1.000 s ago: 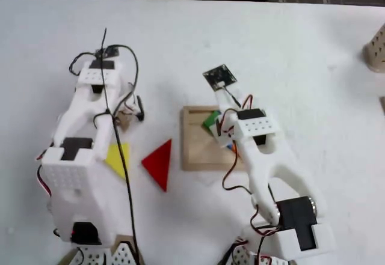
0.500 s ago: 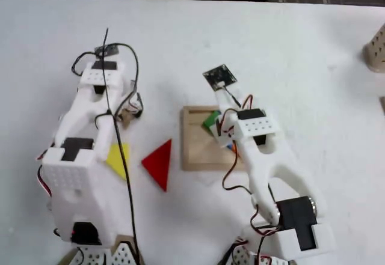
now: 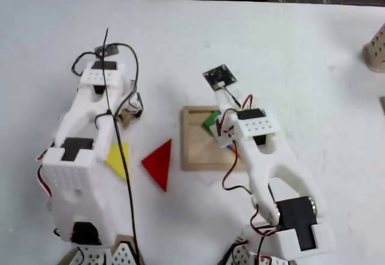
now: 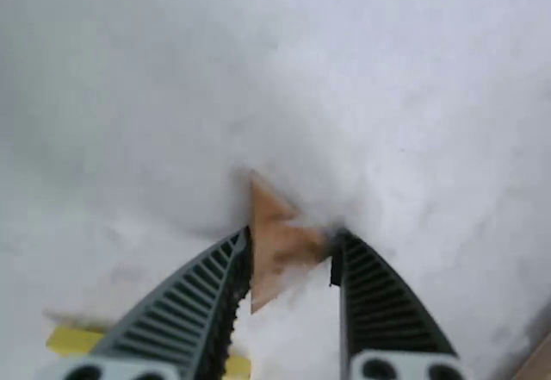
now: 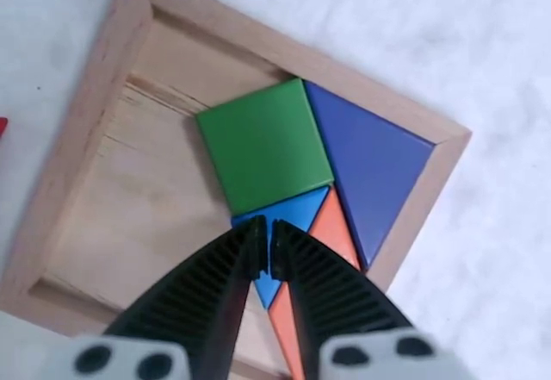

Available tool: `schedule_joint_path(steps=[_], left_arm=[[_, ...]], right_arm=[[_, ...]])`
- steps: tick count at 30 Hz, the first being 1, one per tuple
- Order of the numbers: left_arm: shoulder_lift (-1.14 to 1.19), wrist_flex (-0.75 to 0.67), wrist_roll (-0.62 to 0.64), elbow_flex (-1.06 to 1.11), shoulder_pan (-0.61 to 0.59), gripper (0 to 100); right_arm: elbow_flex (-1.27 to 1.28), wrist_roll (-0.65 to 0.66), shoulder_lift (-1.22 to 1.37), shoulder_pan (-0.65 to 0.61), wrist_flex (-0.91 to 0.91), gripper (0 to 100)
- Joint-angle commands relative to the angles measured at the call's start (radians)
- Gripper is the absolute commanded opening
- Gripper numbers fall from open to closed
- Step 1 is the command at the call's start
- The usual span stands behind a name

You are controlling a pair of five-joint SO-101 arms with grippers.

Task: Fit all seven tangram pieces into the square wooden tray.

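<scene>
In the left wrist view, my left gripper (image 4: 288, 244) is shut on a small tan triangle (image 4: 274, 225), which rests on the white table. The high view places that gripper (image 3: 130, 113) left of the square wooden tray (image 3: 191, 157). A yellow piece (image 3: 118, 158) and a red triangle (image 3: 159, 163) lie on the table between the left arm and the tray. My right gripper (image 5: 265, 240) hangs shut over the tray (image 5: 82, 165), just above a light blue triangle (image 5: 284, 212). A green square (image 5: 263, 143), a dark blue triangle (image 5: 370, 169) and an orange triangle (image 5: 331, 229) lie in the tray's corner.
A pale pegged wooden object (image 3: 376, 48) stands at the table's right edge. Loose black cables (image 3: 123, 145) trail along the left arm. The yellow piece (image 4: 69, 341) lies close behind the left fingers. Bare wood (image 5: 146, 199) makes up about half of the tray floor.
The left gripper has closed its fingers onto the tan triangle and shifted slightly. The right arm has not moved.
</scene>
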Motion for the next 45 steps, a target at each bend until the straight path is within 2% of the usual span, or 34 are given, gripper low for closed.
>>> schedule_joint_path(steps=[1,14,25,29,37,45], left_arm=[[-0.076,-0.018,0.015,-0.005,0.007,12],[-0.257,-0.015,0.015,0.117,0.019,12],[-0.349,0.005,0.015,0.117,0.163,12],[-0.351,0.000,0.014,0.117,0.254,13],[-0.348,-0.118,0.014,0.117,0.447,13],[-0.348,-0.336,0.014,0.213,0.476,13]], right_arm=[[-0.003,0.015,-0.038,-0.005,0.010,1.8],[-0.005,0.017,-0.041,0.004,0.010,1.8],[-0.011,0.008,-0.048,0.127,0.033,1.8],[-0.011,0.006,-0.048,0.179,0.056,1.8],[-0.008,-0.012,-0.048,0.245,0.058,1.8],[-0.006,-0.011,-0.047,0.245,0.054,1.8]])
